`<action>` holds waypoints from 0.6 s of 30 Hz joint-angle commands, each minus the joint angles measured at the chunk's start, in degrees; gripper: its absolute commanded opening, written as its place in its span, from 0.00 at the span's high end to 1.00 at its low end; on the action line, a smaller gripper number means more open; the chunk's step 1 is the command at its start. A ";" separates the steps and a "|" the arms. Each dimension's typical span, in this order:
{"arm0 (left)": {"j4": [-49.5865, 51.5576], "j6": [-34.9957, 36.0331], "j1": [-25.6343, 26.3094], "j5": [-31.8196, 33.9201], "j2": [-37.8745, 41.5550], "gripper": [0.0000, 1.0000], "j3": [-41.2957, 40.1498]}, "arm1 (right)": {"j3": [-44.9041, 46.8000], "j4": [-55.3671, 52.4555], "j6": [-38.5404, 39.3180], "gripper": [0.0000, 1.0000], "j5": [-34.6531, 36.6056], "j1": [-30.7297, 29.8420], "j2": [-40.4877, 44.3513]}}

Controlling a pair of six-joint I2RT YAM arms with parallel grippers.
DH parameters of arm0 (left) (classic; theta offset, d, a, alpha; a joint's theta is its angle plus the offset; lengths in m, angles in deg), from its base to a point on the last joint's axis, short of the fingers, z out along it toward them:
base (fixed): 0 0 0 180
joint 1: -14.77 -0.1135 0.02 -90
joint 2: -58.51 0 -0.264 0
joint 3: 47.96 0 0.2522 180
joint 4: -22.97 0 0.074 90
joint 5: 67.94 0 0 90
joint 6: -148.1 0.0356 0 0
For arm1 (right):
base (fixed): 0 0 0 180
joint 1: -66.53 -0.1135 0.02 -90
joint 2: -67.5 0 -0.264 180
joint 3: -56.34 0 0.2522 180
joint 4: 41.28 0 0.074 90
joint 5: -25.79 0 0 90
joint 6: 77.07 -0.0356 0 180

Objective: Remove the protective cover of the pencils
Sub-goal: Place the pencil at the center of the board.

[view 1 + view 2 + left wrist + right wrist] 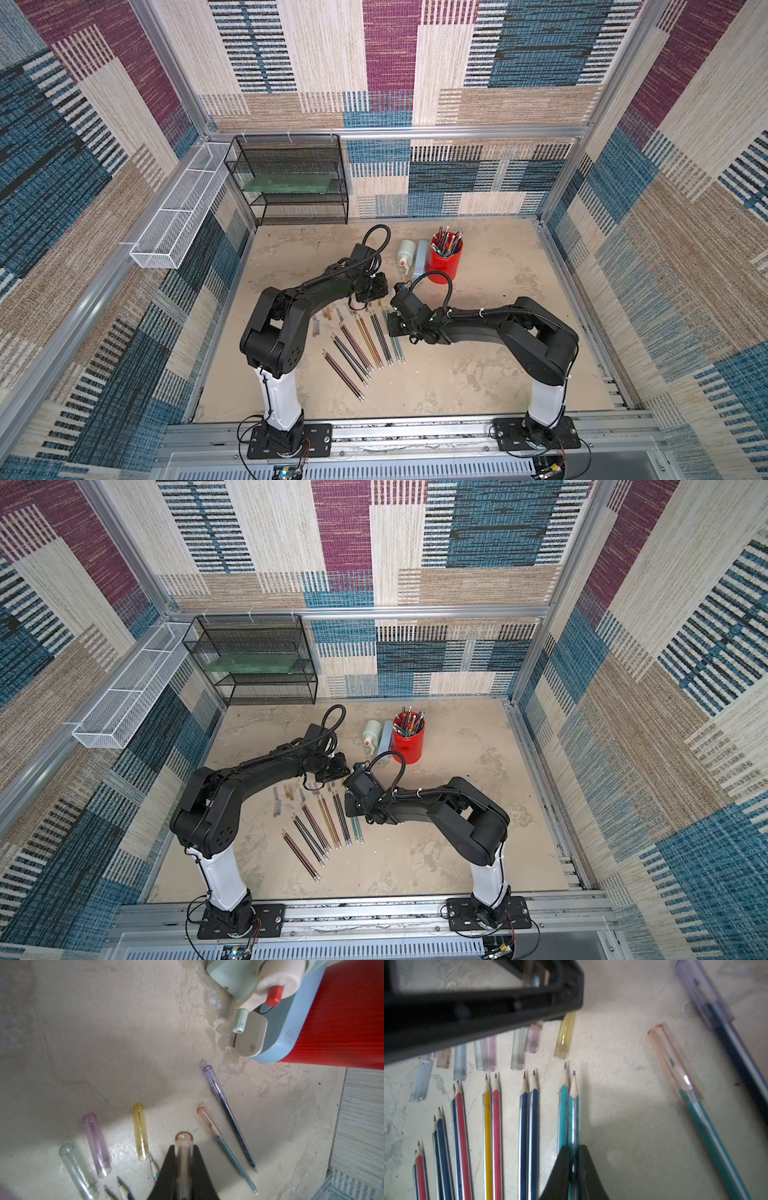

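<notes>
Both are closed: left gripper (184,1148) pinches a seemingly light, slick peach cap (183,1140), right gripper (573,1148) clamps the shaft of a stiff teal pencil (573,1113).

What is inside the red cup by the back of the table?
Dark pens stand bunched in the red cup, silvery tips up, in both top views. Their lower ends and the cup's floor are hidden by its wall.

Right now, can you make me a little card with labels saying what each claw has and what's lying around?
Left claw: shut on a peach cap
Right claw: shut on a bare teal pencil
Bare pencils: twelve, fanned out, counting that one
Capped pencils: two, off to the side
Loose caps: row past the pencil tips
Red cup: holds pens
</notes>
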 commanded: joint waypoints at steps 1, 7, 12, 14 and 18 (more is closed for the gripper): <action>2.44 1.84 0.22 1.20 -0.78 1.00 1.18 | -0.54 0.35 0.36 0.86 -0.20 -0.02 -0.09; 3.45 1.86 0.58 1.62 -1.62 1.00 1.99 | -0.52 0.18 0.50 0.85 -0.28 -0.06 0.24; 4.24 2.05 0.76 1.80 -2.33 1.00 2.78 | -0.46 0.13 0.50 0.79 -0.28 -0.06 0.34; 4.41 2.09 0.81 1.75 -2.74 1.00 3.05 | -0.50 0.14 0.50 0.78 -0.36 -0.06 0.34; 4.62 2.16 1.01 1.70 -3.12 1.00 3.31 | -0.39 0.14 0.50 0.78 -0.36 -0.06 0.46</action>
